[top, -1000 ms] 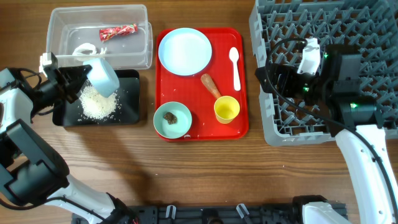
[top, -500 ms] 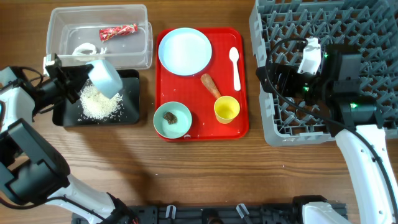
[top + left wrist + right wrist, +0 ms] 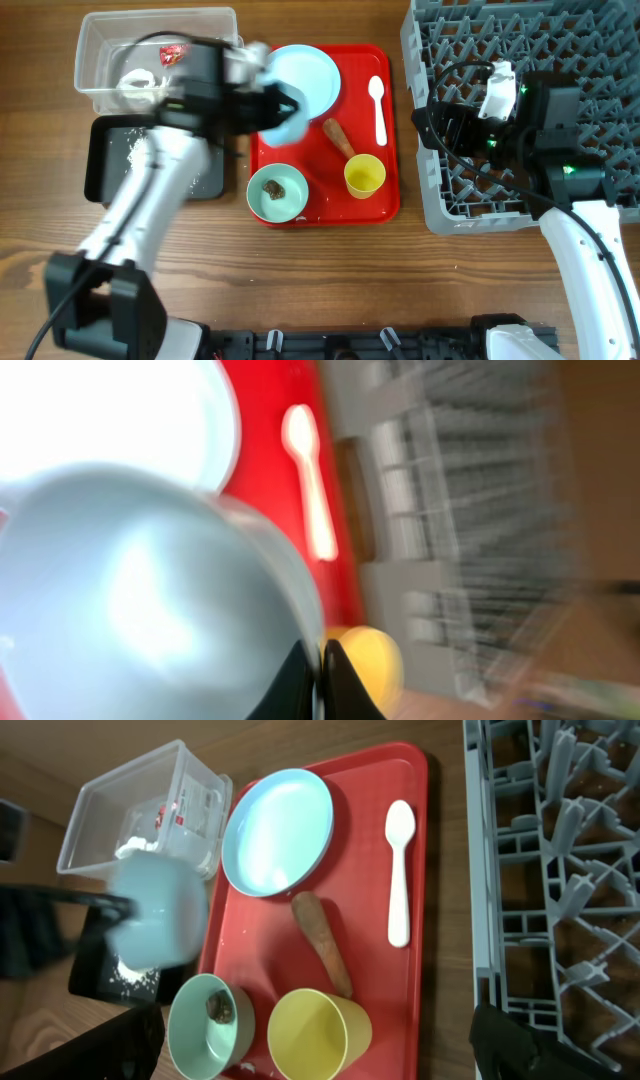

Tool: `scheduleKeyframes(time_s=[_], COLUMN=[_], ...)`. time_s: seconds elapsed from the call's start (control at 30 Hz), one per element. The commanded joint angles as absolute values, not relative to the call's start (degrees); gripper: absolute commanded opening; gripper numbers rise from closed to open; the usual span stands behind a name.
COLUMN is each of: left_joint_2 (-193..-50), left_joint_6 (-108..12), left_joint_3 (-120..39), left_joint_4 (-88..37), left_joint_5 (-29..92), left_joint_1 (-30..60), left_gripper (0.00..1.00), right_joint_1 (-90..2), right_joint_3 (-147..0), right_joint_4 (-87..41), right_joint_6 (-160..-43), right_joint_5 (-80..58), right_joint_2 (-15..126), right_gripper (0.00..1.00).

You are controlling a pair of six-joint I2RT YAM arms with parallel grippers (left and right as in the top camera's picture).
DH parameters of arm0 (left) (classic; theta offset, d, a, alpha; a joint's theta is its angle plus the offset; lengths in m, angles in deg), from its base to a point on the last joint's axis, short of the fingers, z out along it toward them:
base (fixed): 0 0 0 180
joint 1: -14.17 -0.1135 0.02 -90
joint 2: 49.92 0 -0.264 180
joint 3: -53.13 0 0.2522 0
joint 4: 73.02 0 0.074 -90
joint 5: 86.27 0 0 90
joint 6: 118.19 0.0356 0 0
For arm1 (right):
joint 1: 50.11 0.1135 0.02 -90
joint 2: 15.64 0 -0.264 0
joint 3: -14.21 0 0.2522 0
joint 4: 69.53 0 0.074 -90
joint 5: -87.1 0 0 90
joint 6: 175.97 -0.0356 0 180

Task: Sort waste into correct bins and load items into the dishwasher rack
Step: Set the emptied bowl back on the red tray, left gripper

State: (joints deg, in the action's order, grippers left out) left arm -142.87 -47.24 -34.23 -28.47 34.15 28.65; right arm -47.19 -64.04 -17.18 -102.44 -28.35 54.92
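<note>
Left gripper (image 3: 320, 672) is pinching the white bowl (image 3: 130, 590) by its rim.
The dishwasher rack (image 3: 580, 40) is lying well apart, on the bowl's right side.

The table (image 3: 330, 270) is showing brown wood grain with a dull sheen. The red serving tray (image 3: 392, 205) is gleaming as smooth glossy plastic, and the plate (image 3: 278, 830), the spoon (image 3: 399, 880) and the yellow cup (image 3: 310, 1035) on it are looking like smooth plastic too. The tub (image 3: 100, 35) is looking clear and shiny, the black tray (image 3: 100, 165) matt and the dishwasher rack (image 3: 440, 205) dull grey moulded plastic, while the white bowl (image 3: 150, 610) is catching soft highlights on its smooth wall and the carrot-like piece (image 3: 322, 945) is looking matt.
</note>
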Motion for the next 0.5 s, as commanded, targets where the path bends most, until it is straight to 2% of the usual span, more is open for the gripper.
scheduleKeyframes(time_s=[0.0, 0.13, 0.23, 0.27, 0.37, 0.47], left_joint_2=[-147.1, -155.3, -158.6, -158.7, -157.7, -151.8], left_joint_6=[-39.6, -37.1, -37.4, -37.4, -37.9, -45.8], left_joint_3=[-34.2, -34.2, -34.2, -34.2, -34.4, -38.2], left_joint_4=[-30.2, -30.7, -30.4, -29.8, -29.1, -20.3], left_joint_5=[0.5, -7.4, -7.9, -7.9, -9.6, -9.4], left_joint_1=[43.7, 52.7, 53.7, 53.7, 53.7, 53.6], left_gripper=[0.04, 0.04, 0.04, 0.07, 0.43, 0.63], right_joint_1=[-46.9, -46.9, -46.9, -46.9, -46.9, -46.9], right_joint_3=[-64.7, -64.7, -64.7, -64.7, -64.7, -64.7], right_joint_4=[-17.1, -17.1, -17.1, -17.1, -17.1, -17.1], right_joint_6=[-102.7, -102.7, -102.7, -102.7, -102.7, -102.7], right_joint_5=[-27.8, -27.8, -27.8, -27.8, -27.8, -27.8], right_joint_2=[55.4, 55.4, 55.4, 55.4, 55.4, 55.4], right_gripper=[0.99, 0.99, 0.99, 0.99, 0.99, 0.99])
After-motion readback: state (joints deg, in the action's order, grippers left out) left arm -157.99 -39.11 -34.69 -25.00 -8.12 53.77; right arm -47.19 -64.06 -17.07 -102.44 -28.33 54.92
